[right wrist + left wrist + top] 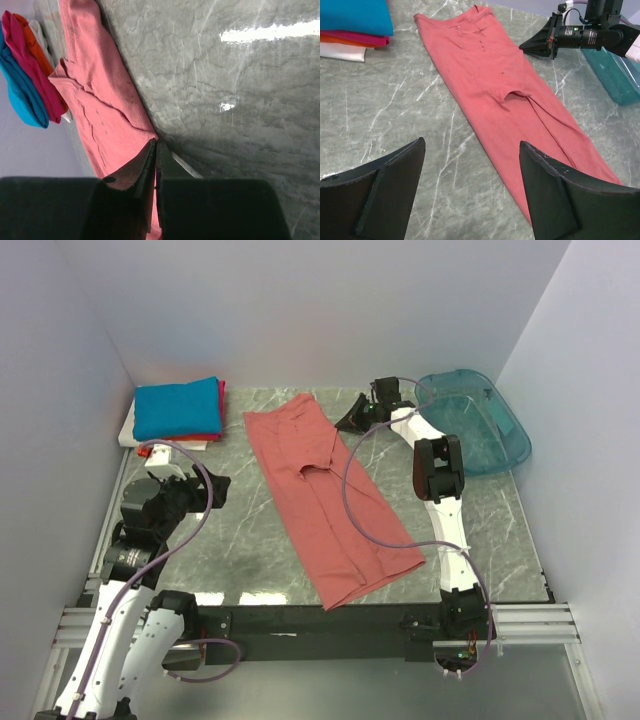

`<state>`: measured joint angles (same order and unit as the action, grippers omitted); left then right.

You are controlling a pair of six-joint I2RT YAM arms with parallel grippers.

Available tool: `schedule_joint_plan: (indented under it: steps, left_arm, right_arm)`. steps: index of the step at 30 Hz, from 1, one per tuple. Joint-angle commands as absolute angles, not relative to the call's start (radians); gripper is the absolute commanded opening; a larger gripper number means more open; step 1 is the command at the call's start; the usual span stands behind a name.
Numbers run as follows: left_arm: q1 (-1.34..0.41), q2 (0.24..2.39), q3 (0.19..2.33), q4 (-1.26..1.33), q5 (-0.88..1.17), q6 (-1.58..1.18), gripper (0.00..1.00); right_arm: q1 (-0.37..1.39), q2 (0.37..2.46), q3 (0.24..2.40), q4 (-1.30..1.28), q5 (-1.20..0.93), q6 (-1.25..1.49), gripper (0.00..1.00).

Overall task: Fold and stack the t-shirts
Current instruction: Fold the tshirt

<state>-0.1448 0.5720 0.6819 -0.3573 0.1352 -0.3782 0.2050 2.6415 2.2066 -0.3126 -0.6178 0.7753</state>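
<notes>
Beneath me spreads a grey-green, marble-veined tabletop, flat and glossy. A white streak of reflected light glares off its polished surface, with a smaller spot just beside it. Plain, pale lavender-white panels close me in: the left wall, the far wall and the right wall. Along the table's near edge runs a black strip, flanked by silver slotted aluminium rails.
</notes>
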Motion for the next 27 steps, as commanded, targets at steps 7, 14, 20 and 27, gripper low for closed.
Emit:
schedule_joint_plan:
  steps: [7,14,20,27]
  left_arm:
    - [-0.143,0.566,0.683,-0.324,0.160,-0.357,0.81]
    - [-0.141,0.563,0.683,-0.322,0.164,-0.357,0.81]
    - [-0.143,0.560,0.681,-0.321,0.169,-0.356,0.81]
    - [-0.141,0.560,0.681,-0.321,0.169,-0.356,0.81]
  right_arm:
    - [0.209,2.573,2.217,-0.256,-0.618,0.735,0.04]
    - [0.210,2.543,2.210,-0.247,-0.617,0.723,0.02]
    - [0.215,2.507,2.163,-0.221,-0.607,0.698,0.02]
    - [0.225,2.490,2.138,-0.221,-0.604,0.686,0.02]
